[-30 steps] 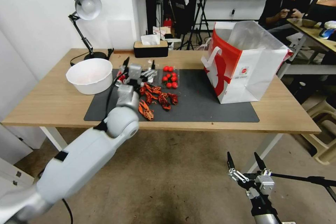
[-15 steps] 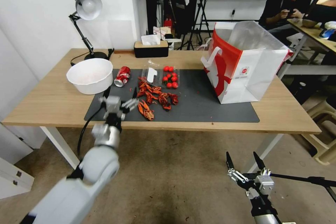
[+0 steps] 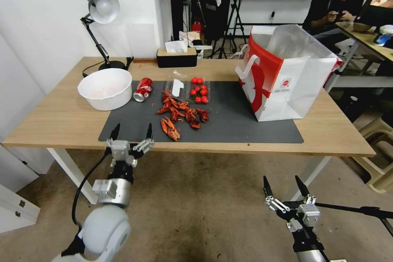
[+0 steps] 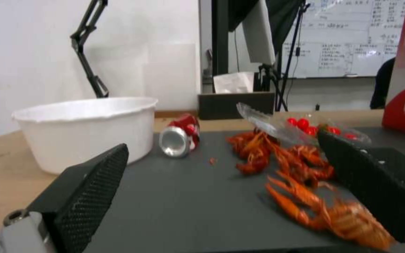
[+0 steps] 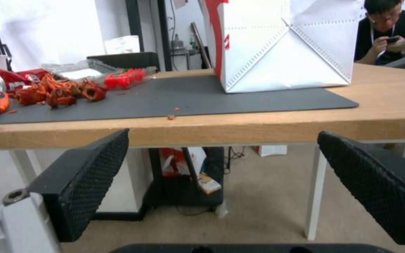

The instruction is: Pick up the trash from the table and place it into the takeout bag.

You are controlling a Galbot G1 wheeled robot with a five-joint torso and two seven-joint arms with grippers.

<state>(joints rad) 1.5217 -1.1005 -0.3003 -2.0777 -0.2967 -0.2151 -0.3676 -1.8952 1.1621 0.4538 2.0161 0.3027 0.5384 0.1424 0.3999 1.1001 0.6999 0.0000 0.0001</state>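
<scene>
A red soda can [image 3: 143, 89] lies on its side at the back left of the dark mat [image 3: 245, 127] on the wooden table [image 3: 61, 118]. The left wrist view has the can [image 4: 180, 136] end-on, well beyond the fingers. My left gripper [image 3: 132, 127] hovers open and empty at the table's front edge, short of the mat. The white-and-red takeout bag [image 3: 286, 77] stands open on the mat's right end. My right gripper [image 3: 281, 182] hangs open just short of the table's front edge, facing the bag [image 5: 282, 49].
A white bowl [image 3: 105, 88] stands left of the can. Red crayfish [image 3: 180, 114] lie scattered mid-mat, with a clear tray of cherry tomatoes [image 3: 198, 89] behind them. A desk lamp [image 3: 100, 12] and a tissue box [image 3: 176, 57] stand at the back.
My left arm has drawn back from the can, across the mat to the table's front edge, and dropped lower. The can stays lying on the mat. The right arm has hardly moved.
</scene>
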